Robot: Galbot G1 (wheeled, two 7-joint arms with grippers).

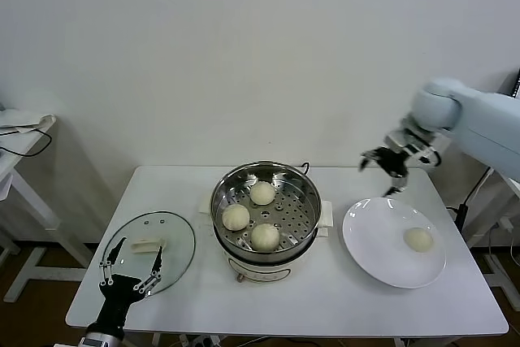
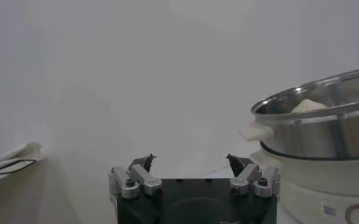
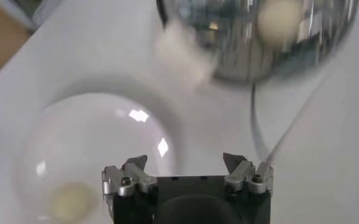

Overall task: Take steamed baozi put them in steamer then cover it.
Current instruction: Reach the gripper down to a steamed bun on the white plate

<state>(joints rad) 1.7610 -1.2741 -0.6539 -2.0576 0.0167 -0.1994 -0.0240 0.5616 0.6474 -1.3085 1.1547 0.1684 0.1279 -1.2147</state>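
Three steamed baozi (image 1: 249,215) sit on the perforated tray inside the steamer (image 1: 265,210), which stands uncovered at the middle of the white table (image 1: 325,298). One more bun (image 1: 418,239) lies alone on the white plate (image 1: 382,245) just to the steamer's right. On the steamer's other side the cover (image 1: 150,249) lies flat on the table. Left gripper (image 1: 130,270), fingers spread and empty, hovers at the cover's near edge. Right gripper (image 1: 388,162), also spread and empty, hangs above the plate's far rim
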